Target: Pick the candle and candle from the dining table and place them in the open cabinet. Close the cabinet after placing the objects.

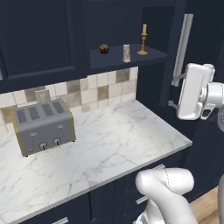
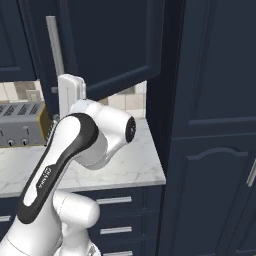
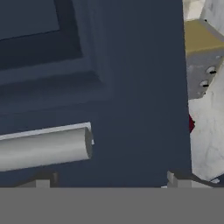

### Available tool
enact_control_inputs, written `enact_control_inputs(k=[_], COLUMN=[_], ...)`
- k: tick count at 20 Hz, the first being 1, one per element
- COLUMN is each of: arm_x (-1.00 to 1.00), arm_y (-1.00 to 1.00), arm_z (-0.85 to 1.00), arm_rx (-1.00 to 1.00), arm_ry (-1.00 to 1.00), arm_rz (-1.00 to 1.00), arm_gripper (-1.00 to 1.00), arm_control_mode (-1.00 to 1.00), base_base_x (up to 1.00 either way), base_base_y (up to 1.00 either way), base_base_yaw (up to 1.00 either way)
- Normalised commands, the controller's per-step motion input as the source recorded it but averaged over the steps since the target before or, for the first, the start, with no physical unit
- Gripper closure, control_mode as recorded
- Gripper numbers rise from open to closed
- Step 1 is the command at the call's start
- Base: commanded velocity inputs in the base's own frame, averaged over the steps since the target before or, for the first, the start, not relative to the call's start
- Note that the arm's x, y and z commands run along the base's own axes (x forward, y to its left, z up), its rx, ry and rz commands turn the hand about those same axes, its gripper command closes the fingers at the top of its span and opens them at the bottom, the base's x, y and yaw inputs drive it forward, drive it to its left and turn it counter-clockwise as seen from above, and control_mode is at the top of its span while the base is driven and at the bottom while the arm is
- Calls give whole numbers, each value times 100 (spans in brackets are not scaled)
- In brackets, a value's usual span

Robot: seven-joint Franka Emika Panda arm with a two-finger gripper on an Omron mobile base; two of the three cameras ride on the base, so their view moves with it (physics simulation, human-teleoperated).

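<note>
Left base view: the open cabinet [image 1: 127, 61] is showing its shelf, on which three things are standing near the front edge: a tan candle on a brass holder [image 1: 142, 40] toward the right end, a shorter grey-beige candle [image 1: 126, 53] just left of it, and a small dark red round object [image 1: 103, 48] farther left. The cabinet door [image 1: 175, 48] is standing swung out, its silver bar handle [image 1: 183, 43] upright, with the white hand just beside the handle's lower end. A grey toaster [image 1: 43, 126] is sitting at the back left of the marble desk [image 1: 122, 144].

Right base view: the door's flat outer panel [image 2: 110, 45] is facing the camera (shelf contents hidden behind it).

Hand view: the handle [image 3: 43, 148] is lying close above the fingers [image 3: 107, 180], whose two tips are standing spread wide apart, pinching nothing.
</note>
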Motion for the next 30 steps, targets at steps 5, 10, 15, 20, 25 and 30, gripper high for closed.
enact_control_inputs(k=[5, 10, 15, 20, 25, 30], arm_x=[37, 38, 37, 34, 18, 25], arm_y=[74, 82, 70, 61, 54, 32], arm_z=[0, 3, 6, 6, 20, 32], arm_rx=[0, 0, 0, 0, 0, 0], arm_ry=[-16, -16, -14, -8, 0, 4], arm_rz=[-1, -1, 0, -3, -13, -21], arm_gripper=[-100, -100, -100, -100, -100, -100], arm_control_mode=[-100, -100, -100, -100, -100, -100], base_base_x=[0, 0, 0, 0, 0, 0], base_base_y=[0, 0, 0, 0, 0, 0], base_base_yaw=[0, 0, 0, 0, 0, 0])
